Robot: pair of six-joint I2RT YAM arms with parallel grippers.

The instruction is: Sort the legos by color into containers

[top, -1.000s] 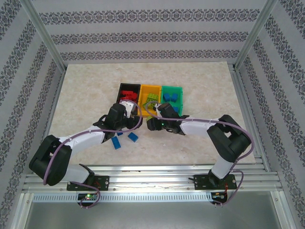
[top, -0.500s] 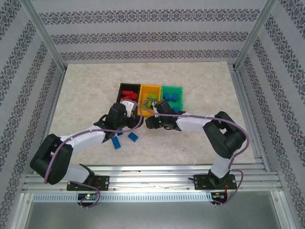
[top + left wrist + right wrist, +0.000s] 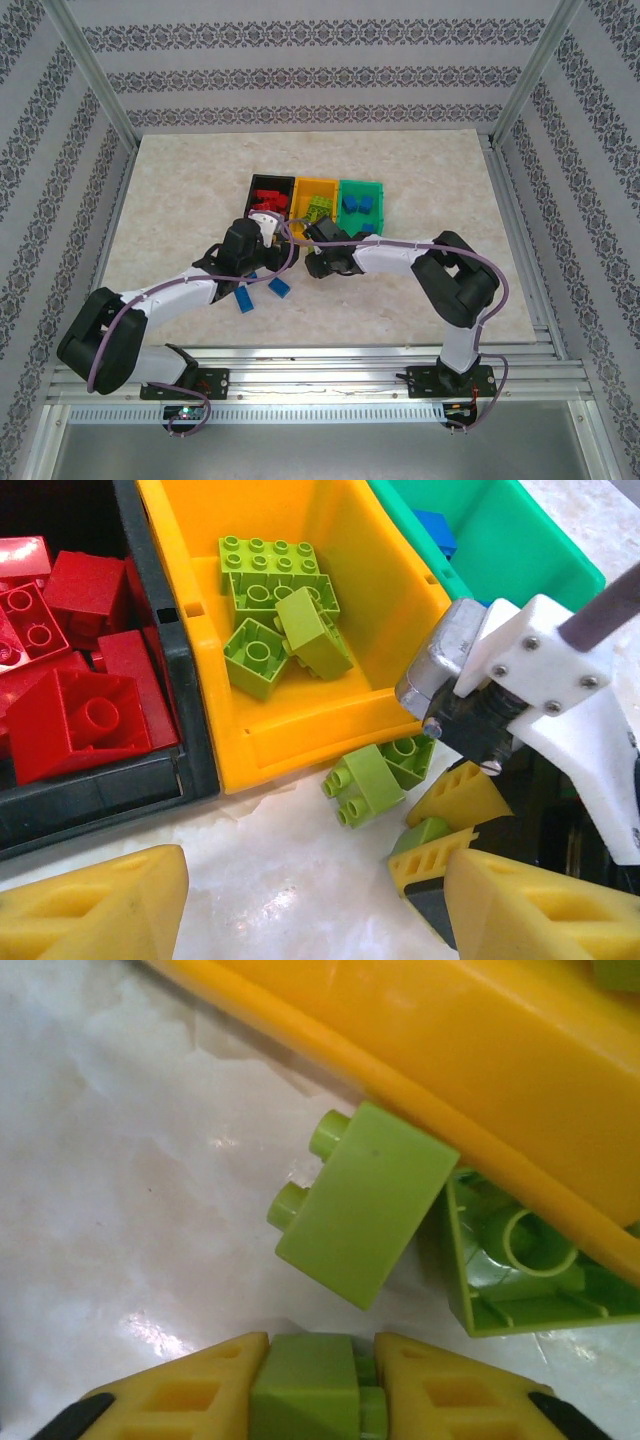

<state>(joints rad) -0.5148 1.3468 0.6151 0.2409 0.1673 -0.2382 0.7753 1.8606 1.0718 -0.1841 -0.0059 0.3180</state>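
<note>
Two studded lime legos [image 3: 365, 1205] lie beside a third brick [image 3: 305, 1375] pinched by the right gripper [image 3: 318, 1400].

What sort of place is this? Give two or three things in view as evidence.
Probably a robotics test cell: left arm and right arm bolted to a metal rail, patterned panels walling the table, three bins of coloured bricks.

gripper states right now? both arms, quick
Left gripper: open, holding nothing.
Right gripper: closed on a lime green brick.
</note>
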